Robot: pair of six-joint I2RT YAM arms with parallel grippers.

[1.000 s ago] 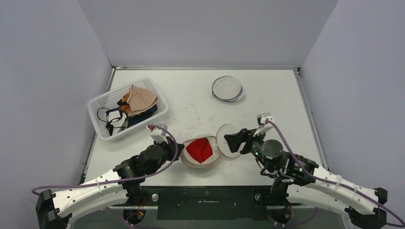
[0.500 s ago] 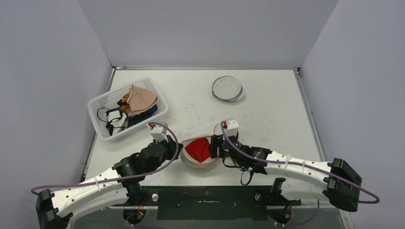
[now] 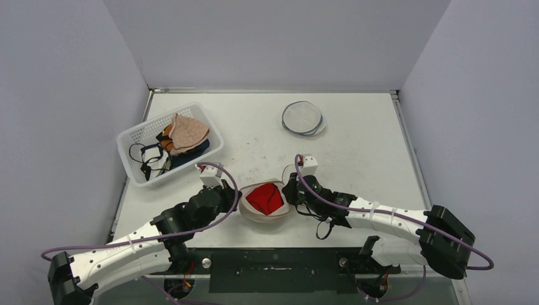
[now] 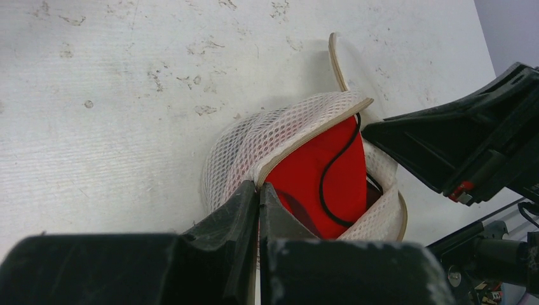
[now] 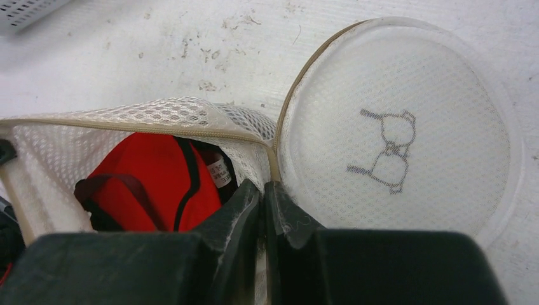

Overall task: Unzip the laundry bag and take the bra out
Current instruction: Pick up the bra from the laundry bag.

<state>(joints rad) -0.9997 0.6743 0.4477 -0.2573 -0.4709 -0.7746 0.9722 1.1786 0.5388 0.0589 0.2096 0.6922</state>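
Observation:
The white mesh laundry bag [image 3: 254,213] sits at the near middle of the table, unzipped, with its round lid [image 5: 397,136] flipped open to the right. A red bra [image 3: 265,197] with black straps lies inside; it also shows in the left wrist view [image 4: 324,175] and in the right wrist view [image 5: 152,178]. My left gripper [image 4: 259,189] is shut on the bag's left rim. My right gripper [image 5: 262,186] is shut on the bag's right rim, by the lid's hinge. In the top view the left gripper [image 3: 236,198] and right gripper [image 3: 290,191] flank the bag.
A white basket [image 3: 132,143] with several garments stands at the left. Another round mesh bag [image 3: 302,117], closed and flat, lies at the far middle. Walls close in the table on three sides.
My right arm swung left from beside the open lid to the bag's right rim and closed on it. The left gripper kept its hold on the left rim.

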